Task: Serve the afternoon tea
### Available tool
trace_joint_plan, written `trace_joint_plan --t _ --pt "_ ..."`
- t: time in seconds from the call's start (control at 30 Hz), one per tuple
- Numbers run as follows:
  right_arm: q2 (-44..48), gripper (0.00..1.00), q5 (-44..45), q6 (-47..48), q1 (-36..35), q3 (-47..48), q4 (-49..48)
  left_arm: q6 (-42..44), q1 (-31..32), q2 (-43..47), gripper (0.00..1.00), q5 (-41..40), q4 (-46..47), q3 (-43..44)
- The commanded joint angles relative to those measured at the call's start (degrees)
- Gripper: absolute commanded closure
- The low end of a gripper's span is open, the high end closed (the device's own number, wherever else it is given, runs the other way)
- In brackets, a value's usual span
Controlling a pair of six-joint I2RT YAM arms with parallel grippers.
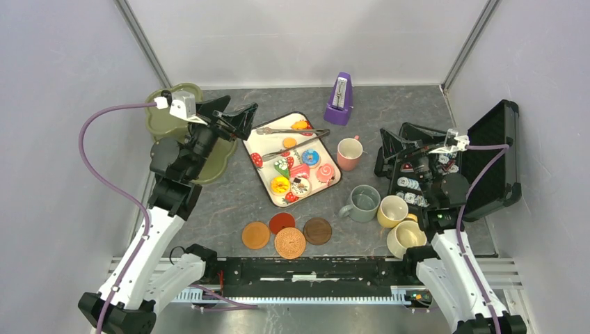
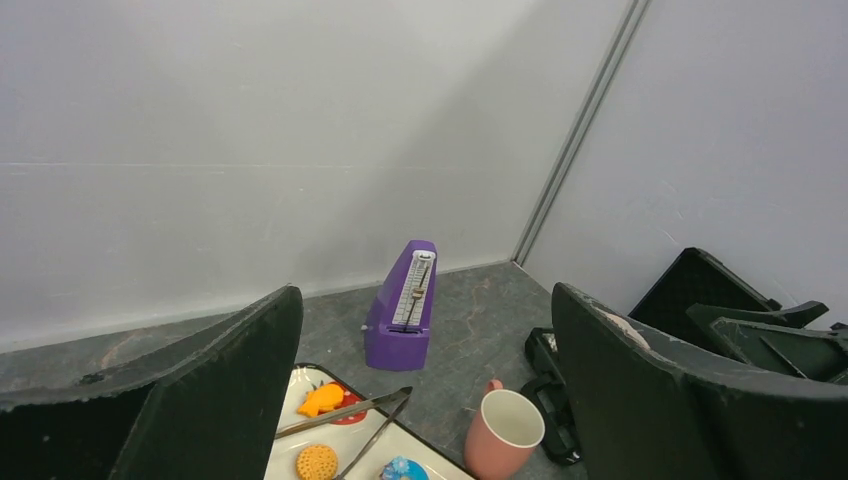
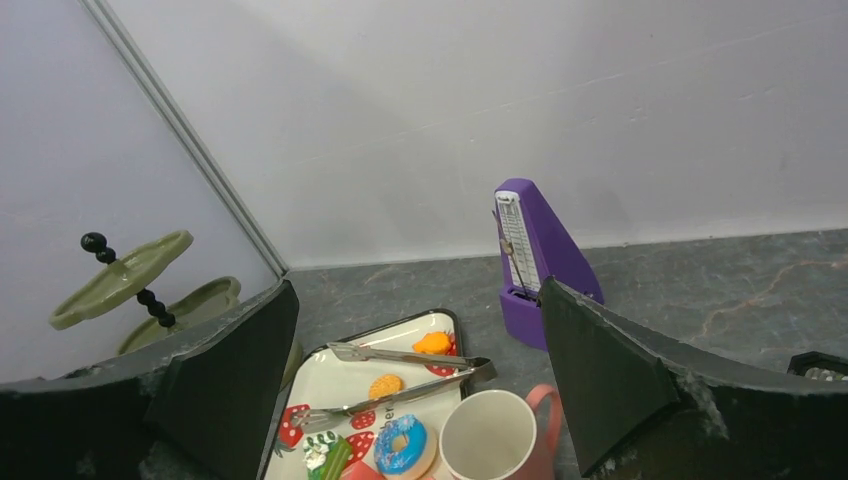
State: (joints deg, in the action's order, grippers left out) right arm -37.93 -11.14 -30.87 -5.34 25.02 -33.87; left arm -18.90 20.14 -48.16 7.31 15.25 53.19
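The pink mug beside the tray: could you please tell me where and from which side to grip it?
Probably the rim, from above: the pink mug stands upright, mouth open, so the jaws can straddle its wall. Its handle points away to the far side, so the near side of the rim is free.

There is a pink mug (image 1: 348, 153), grey-green mug (image 1: 364, 202), yellow mug (image 1: 392, 211), cream mug (image 1: 405, 238), olive-green stand (image 1: 163, 122), purple metronome (image 1: 339, 99) and strawberry-printed tray (image 1: 273, 139).

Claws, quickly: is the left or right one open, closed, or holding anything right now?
Left claw: open, holding nothing.
Right claw: open, holding nothing.
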Motion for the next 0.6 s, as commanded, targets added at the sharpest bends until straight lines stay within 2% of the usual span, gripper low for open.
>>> trace_joint_plan --t 0.0,0.07,0.13,0.2,0.27,0.43,0.57 --pt "-1.56 0.02 1.33 -3.48 0.16 1.49 -2.87 2.7 0.47 -0.85 0.0 -1.64 -0.3 2.16" --pt "-2.46 0.02 1.35 -6.12 0.16 0.08 -5.44 2.35 0.59 -1.35 0.0 -1.68 -0.61 2.4" --pt "-3.46 0.02 -0.62 -8.1 0.16 -2.87 -12.13 1.66 0.64 -1.79 0.0 -1.54 -0.81 2.6" --pt "-5.77 0.02 -2.32 -13.53 0.18 -6.18 -20.81 0.96 0.69 -2.26 0.0 -0.94 -1.43 3.11" --pt "-9.75 0.02 -4.21 -18.11 0.16 -6.23 -23.73 0.21 0.8 -2.88 0.0 -0.37 -2.21 3.79" --pt "-22.08 0.02 -14.36 -17.99 -1.12 2.45 -18.4 -1.72 0.95 -4.33 0.0 -0.97 -3.83 5.11" --pt "-32.0 0.02 -19.93 -6.63 -6.58 10.39 -9.35 -3.29 1.04 -4.83 0.0 -2.31 -3.77 5.02"
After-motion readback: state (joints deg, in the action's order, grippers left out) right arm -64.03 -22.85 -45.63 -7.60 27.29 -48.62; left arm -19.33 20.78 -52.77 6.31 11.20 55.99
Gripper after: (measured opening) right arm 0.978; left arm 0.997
